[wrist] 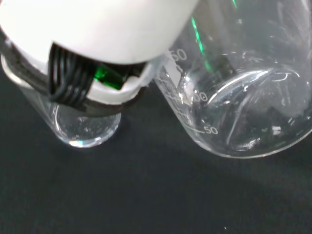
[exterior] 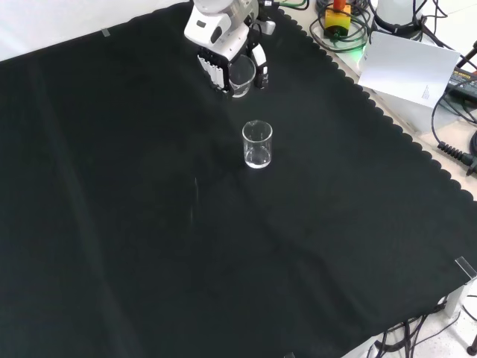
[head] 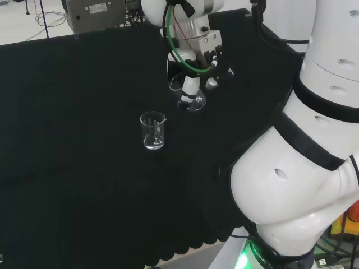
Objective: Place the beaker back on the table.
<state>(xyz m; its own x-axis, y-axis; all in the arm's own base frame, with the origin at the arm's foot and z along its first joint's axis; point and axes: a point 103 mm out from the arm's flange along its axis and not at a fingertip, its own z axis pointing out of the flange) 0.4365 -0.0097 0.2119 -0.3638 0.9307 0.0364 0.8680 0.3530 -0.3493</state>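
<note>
Now the held beaker [exterior: 241,77] sits in the hand [exterior: 223,56], fingers curled round its sides, clear of the black cloth [exterior: 149,239] as far as I can judge. It looks tilted in the head view, mouth up toward the palm, so the way to the cloth is straight down. Nothing visible inside it. At about five o'clock in the front view, nearby, a second beaker [exterior: 257,144] stands upright, seemingly empty too.
</note>
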